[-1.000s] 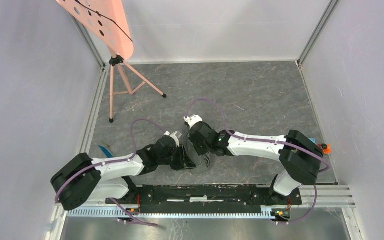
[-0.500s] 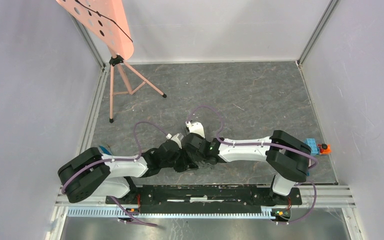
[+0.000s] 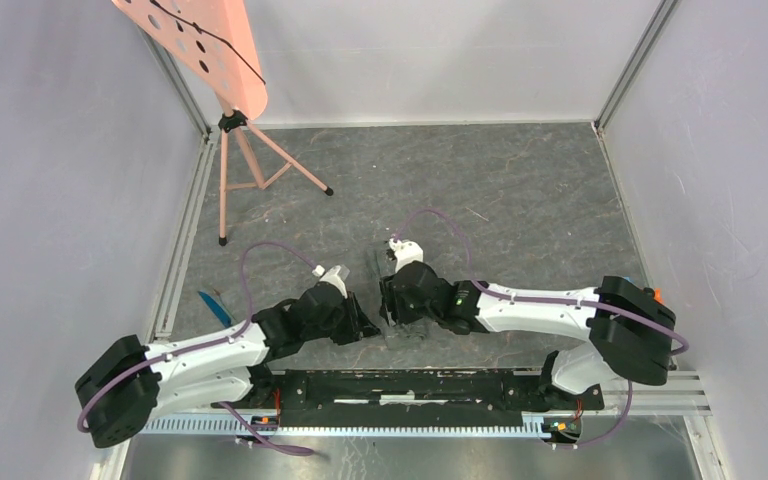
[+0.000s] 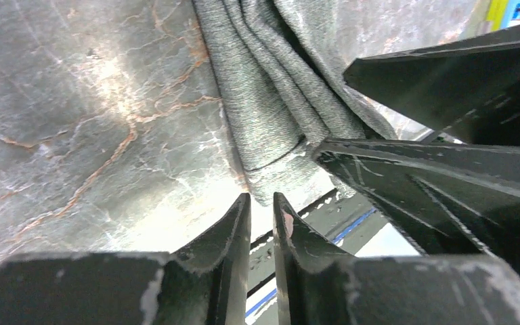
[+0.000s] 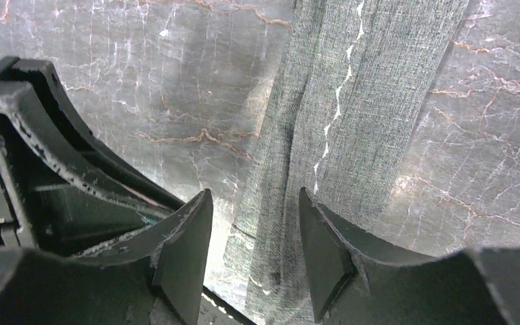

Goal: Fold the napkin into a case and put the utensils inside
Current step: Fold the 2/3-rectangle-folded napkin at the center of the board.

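The napkin lies on the slate floor folded into a long narrow strip, creased along its length; it also shows under both grippers as the napkin and as a dark sliver. My right gripper stands open astride the strip's near end, fingers apart from the cloth. The left gripper hovers just short of the strip's end, its jaws a narrow slit with nothing between them. Both grippers, right gripper and left gripper, nearly meet. One blue utensil lies far left; other utensils are out of view.
A pink perforated board on a tripod stands at the back left. A blue-and-white block with an orange part sits by the right wall behind the right arm's elbow. The black mounting rail runs along the near edge.
The right gripper has opened and let go of the cloth. Both arms have drawn apart, the left one pulling back to the left, so more of the blue utensil shows.
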`<state>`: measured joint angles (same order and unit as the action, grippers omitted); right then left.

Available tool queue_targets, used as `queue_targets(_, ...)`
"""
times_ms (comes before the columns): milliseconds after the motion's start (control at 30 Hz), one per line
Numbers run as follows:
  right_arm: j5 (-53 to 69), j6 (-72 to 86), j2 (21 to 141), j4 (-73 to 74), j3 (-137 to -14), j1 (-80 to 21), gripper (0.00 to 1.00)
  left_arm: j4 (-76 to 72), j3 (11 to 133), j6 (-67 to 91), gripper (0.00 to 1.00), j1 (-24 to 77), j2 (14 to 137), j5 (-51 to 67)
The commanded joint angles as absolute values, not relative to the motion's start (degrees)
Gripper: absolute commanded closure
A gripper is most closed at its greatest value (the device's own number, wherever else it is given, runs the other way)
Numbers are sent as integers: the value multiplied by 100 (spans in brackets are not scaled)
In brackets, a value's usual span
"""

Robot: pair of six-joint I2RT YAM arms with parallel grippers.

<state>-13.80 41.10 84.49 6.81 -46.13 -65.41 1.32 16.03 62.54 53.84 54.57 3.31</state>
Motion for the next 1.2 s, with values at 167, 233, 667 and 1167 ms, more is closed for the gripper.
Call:
queue_targets(167,-961,3945,8160,55,-4140,-6451,56,-361,1584,6173,74,5318,6134,729)
queue_targets(233,-920,4080,8210,-198,-4002,-6451,61,-702,1582,6201,75,5331,6448,842)
queue_targets(667,-1370,4927,8303,-1976,-2766,-6583,78,-2067,1354,6620,88,5571,7652,936)
queue_targets(1167,-915,3359,7299,-761,-3192,-6019,60,-312,1694,5962,73,4762,6292,752)
